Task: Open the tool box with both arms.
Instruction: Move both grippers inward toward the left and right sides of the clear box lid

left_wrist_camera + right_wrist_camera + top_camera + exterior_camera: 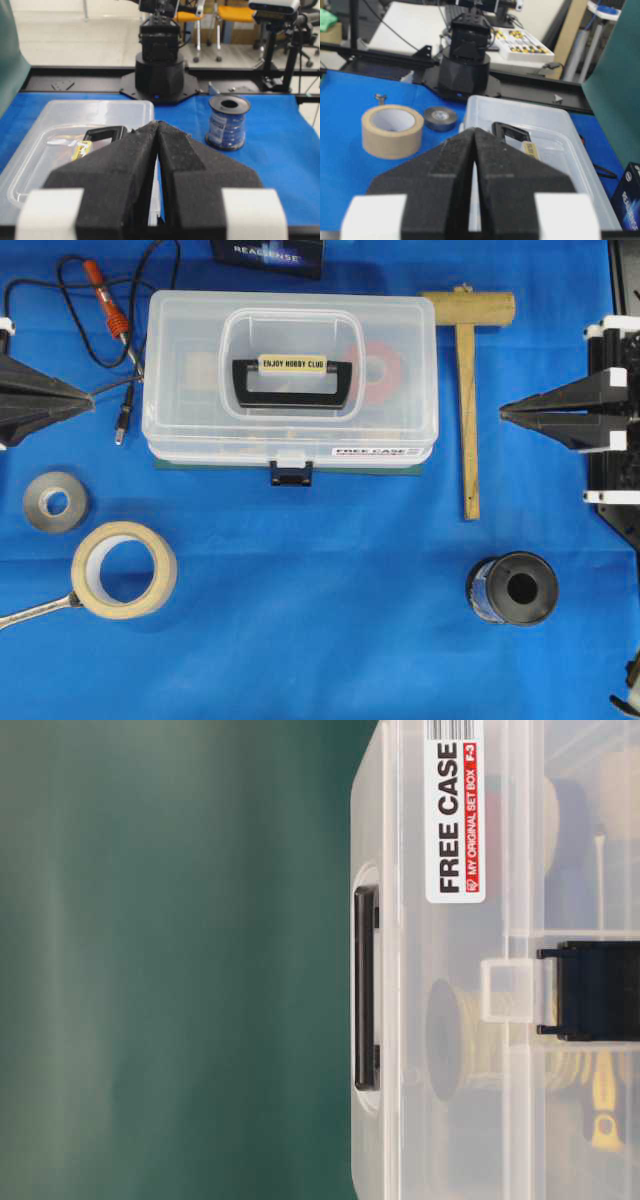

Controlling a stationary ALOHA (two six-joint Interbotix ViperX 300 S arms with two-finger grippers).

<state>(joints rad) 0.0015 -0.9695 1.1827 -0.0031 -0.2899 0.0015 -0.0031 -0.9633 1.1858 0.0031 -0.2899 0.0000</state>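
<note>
The tool box [290, 350], a clear plastic case with a black handle [292, 382] and a dark blue front latch [291, 475], sits closed in the middle of the blue table. Its "FREE CASE" sticker [455, 815] faces the table-level view. My left gripper [88, 392] points at the box from the left edge, shut, tips a little short of its left wall. My right gripper [504, 412] is shut too, pointing at the box from the right with a clear gap. Both wrist views show the box [75, 125] [545, 130] beyond closed tips [158, 123] [474, 129].
A wooden mallet lies between the box and my right gripper. A wire spool [512, 588] stands at the front right. Masking tape [123, 569], a grey tape roll [55, 502] and a wrench [30, 612] lie front left. A soldering iron with an orange-red grip and a black cable sits back left.
</note>
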